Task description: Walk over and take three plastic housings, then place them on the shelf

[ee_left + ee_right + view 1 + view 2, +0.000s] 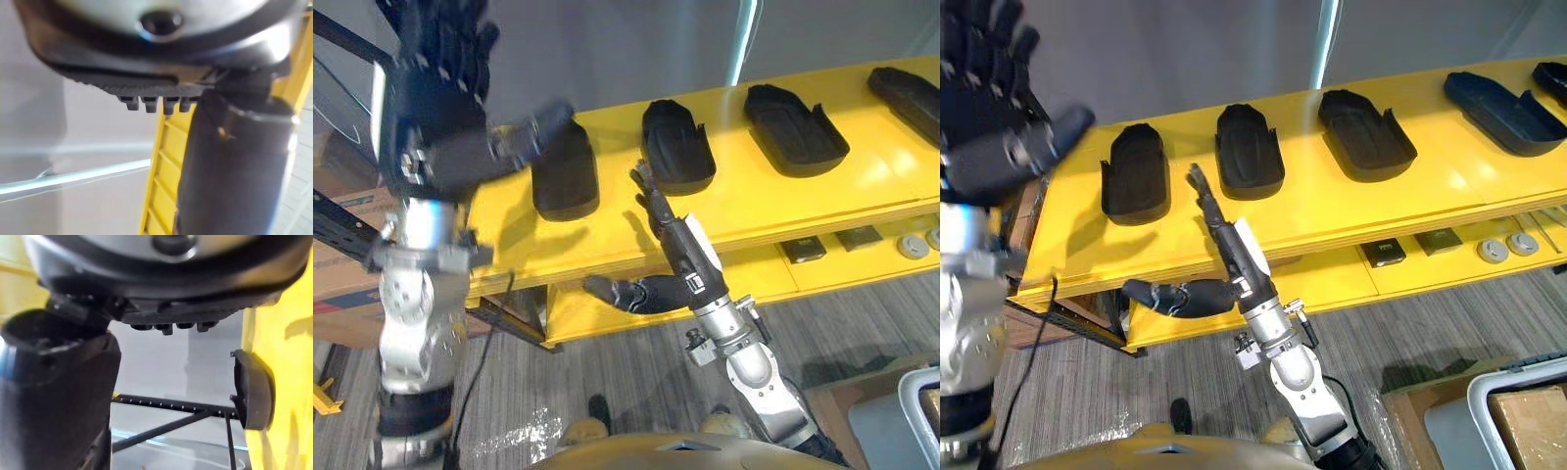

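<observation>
**A:** Which hand is nearer the work?

**B:** The right hand (677, 245). It comes in low at the front with its fingers (649, 191) straight and its thumb splayed out sideways below the front edge of the yellow table (744, 220). It holds nothing. The fingertips lie over the table top, well past its front edge, but I cannot tell whether they touch it.

**A:** And the other?

**B:** The left hand (440, 88) is up high, close to the camera. Its fingers are spread wide and it is empty too.

**A:** Where are the housings from there?

**B:** They sit in a row on the table top, past the right fingertips. The second housing (677, 145) is just ahead and a little to the right. The leftmost housing (566, 171) is ahead to the left. The third housing (795, 127) and fourth housing (906, 98) are well apart, further right.

**A:** How do they lie?

**B:** Each lies with its long axis front to back, roughly in line with the right fingers. I judge the move to be a short forward reach by the right hand, closing across the narrow width.
</observation>
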